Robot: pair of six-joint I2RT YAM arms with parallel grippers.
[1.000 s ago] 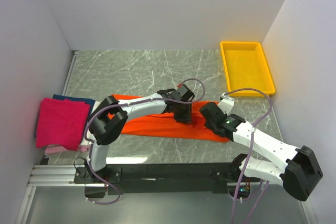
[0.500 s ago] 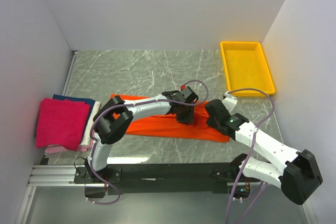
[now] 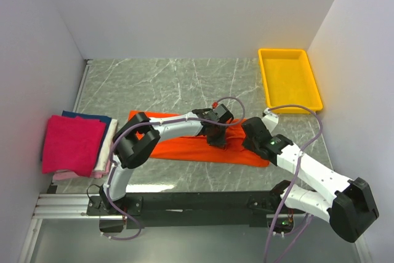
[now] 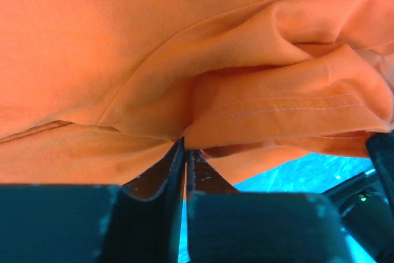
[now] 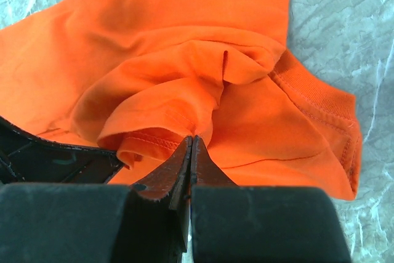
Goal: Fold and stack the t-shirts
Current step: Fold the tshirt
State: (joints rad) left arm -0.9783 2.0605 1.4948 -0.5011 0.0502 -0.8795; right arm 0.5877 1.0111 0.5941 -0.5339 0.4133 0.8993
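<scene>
Left end effector has closed up since earlier, pinching orange t-shirt fold; right end effector clamped on its hem.

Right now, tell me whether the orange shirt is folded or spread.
Partly folded: the orange shirt lies as a long narrow band, its right end bunched into wrinkled layers.

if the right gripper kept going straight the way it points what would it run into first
The orange t-shirt: a bunched fold sits right at the shut tips of the right gripper, which seems to be pinching it. Beyond that fold lies more of the same cloth.
</scene>
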